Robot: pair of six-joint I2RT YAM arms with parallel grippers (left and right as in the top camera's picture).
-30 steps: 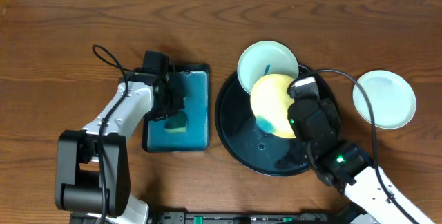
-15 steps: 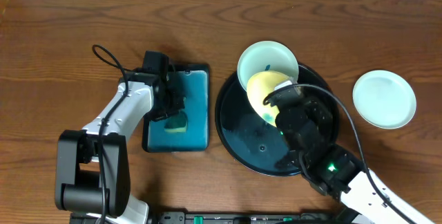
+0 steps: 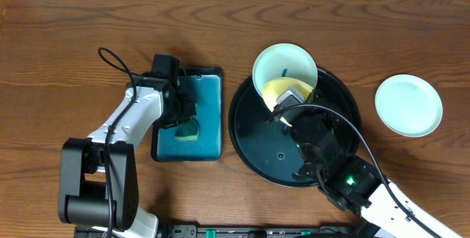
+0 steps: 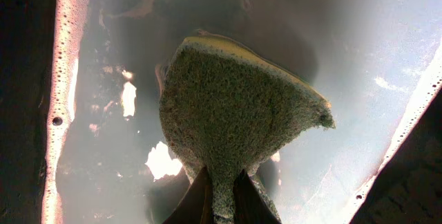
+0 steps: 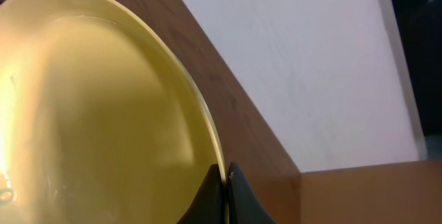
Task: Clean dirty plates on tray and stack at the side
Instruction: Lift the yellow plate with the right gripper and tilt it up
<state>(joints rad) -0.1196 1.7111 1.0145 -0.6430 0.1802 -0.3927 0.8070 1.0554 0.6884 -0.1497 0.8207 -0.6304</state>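
large round glossy black tray (image 3: 253,146) with raised rim sits on the bench (image 3: 73,32). a pale mint round plate (image 3: 285,65) with a small blue mark overlaps its far rim. the pale yellow round plate (image 3: 272,91), tilted, is pinched at its rim by the right hand (image 5: 226,174). a second pale mint plate (image 3: 408,104) lies flat on the bench, apart to the right.

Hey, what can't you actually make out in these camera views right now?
1. The yellow plate: overhead, the right arm covers most; right wrist view crops it, so any marks are unknowable.
2. The left end effector and its grip on the sponge: overhead, its wrist hides it.
3. The teal tray floor: left wrist view, glare and blur.
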